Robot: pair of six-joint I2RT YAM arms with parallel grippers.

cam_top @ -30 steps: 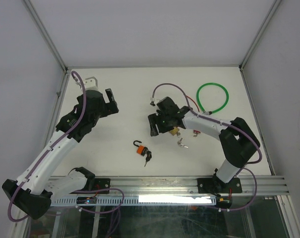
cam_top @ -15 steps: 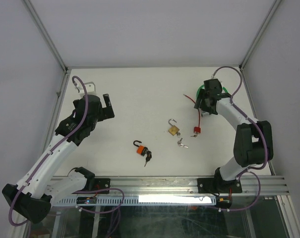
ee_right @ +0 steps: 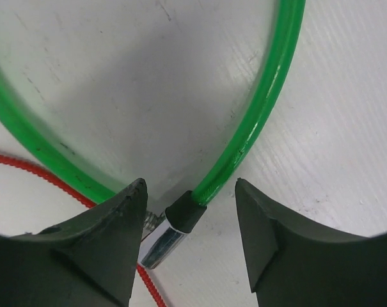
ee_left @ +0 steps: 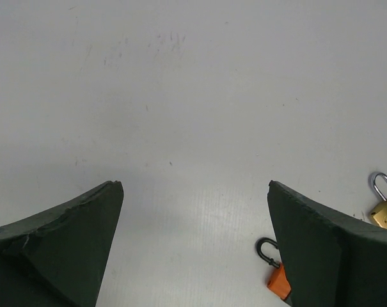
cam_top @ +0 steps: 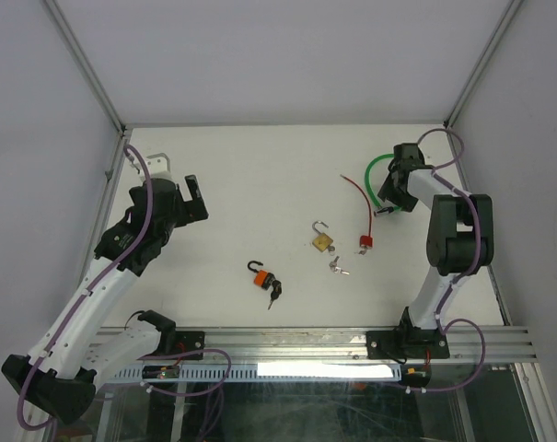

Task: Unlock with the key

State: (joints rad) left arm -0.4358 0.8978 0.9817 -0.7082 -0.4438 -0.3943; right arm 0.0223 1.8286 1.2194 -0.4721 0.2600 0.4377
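A brass padlock (cam_top: 322, 242) lies mid-table with its shackle swung open, also seen at the right edge of the left wrist view (ee_left: 386, 212). A small silver key (cam_top: 338, 268) lies just in front of it. An orange padlock (cam_top: 262, 277) with an open black shackle lies nearer, with black-headed keys (cam_top: 274, 294) at its base; the left wrist view shows its corner (ee_left: 277, 282). My left gripper (cam_top: 194, 197) (ee_left: 193, 187) hovers open at the far left, holding nothing. My right gripper (cam_top: 389, 197) (ee_right: 190, 183) is open, its fingers straddling the capped end (ee_right: 185, 213) of a green cable (cam_top: 395, 162) without touching it.
A red cable (cam_top: 355, 197) runs down to a small red lock (cam_top: 363, 243), beside the brass padlock; in the right wrist view it passes under the left finger (ee_right: 27, 165). The enclosure's walls and frame posts close in the back and sides of the table.
My right arm has swung from the brass padlock at mid-table to the back right, over the green cable's end. My left arm has drawn back a little and its jaws have widened.
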